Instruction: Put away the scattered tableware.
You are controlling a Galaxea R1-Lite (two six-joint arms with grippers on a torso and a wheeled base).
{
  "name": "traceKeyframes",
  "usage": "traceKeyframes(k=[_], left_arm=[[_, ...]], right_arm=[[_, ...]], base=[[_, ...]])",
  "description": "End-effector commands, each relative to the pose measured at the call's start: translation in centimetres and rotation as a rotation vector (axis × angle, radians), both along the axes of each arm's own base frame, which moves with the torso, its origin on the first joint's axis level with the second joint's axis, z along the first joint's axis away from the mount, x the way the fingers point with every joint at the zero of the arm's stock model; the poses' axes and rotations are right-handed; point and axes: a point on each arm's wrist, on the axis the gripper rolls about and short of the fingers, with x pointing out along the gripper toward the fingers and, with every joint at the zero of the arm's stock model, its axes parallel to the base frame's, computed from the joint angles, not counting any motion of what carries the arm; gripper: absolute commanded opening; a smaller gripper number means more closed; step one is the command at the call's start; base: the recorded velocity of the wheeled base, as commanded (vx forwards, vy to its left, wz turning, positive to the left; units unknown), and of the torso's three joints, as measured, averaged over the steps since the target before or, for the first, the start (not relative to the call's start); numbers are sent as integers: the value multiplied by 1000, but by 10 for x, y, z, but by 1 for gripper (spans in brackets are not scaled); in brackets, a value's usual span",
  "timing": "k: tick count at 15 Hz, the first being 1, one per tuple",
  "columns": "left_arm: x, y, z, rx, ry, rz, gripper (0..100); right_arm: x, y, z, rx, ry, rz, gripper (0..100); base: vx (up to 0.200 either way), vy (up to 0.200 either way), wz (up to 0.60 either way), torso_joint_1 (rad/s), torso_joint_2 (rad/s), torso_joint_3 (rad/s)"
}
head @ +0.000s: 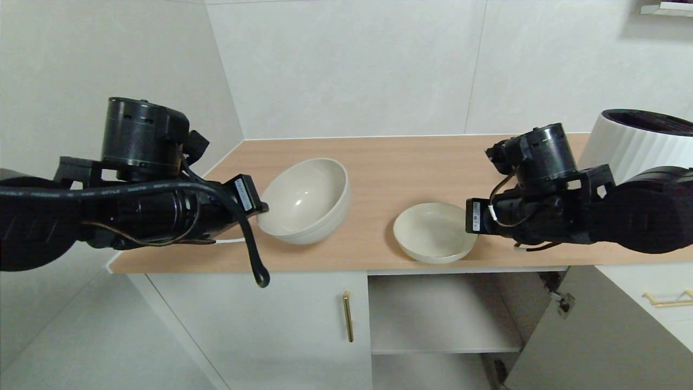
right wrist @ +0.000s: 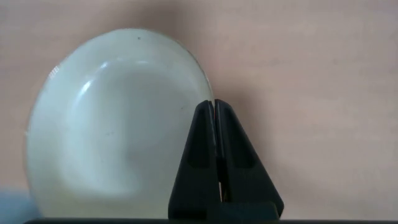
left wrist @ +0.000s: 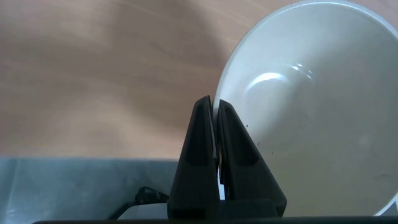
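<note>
A large cream bowl [head: 308, 197] is tilted on its side on the wooden counter [head: 411, 162], its opening facing my left arm. My left gripper [head: 262, 209] is shut on the bowl's near rim; in the left wrist view the two fingers pinch the large bowl [left wrist: 311, 112] at its edge, gripper [left wrist: 215, 104]. A smaller, shallow cream bowl [head: 433, 232] sits near the counter's front edge. My right gripper [head: 470, 216] is shut on its right rim, and the right wrist view shows this small bowl [right wrist: 118, 124] pinched by the gripper [right wrist: 215, 107].
A white ribbed container [head: 636, 142] stands at the back right of the counter. Below the counter a cabinet is open, showing a shelf [head: 438, 325], with its door [head: 574, 336] swung out to the right. A shut door with a gold handle [head: 348, 317] is at its left.
</note>
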Motion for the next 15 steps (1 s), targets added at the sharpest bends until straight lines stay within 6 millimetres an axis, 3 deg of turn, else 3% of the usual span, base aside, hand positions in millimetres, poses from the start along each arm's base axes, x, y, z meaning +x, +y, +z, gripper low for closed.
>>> traceKeyframes(k=[1,3,5,9,13,15], left_arm=[[-36,15,15,22,-69,-39,0],[-58,21,18,23,-92,-91,0],[-69,24,15,15,-88,-117,0],[-71,22,5,25,-51,-130,0],[-68,18,-1,32,-28,-145,0],[-66,16,-3,35,-21,-148,0]], right_arm=[[-33,-22,26,73,-28,65,0],[-46,-29,28,73,-19,73,0],[-63,-38,15,50,28,78,0],[-77,-44,13,63,41,127,0],[-77,-44,8,44,52,143,0],[-77,-43,7,42,54,147,0]], base=[[0,0,0,0,0,0],[0,0,0,0,0,0],[0,0,0,0,0,0],[0,0,0,0,0,0],[0,0,0,0,0,0],[-200,0,0,0,0,0]])
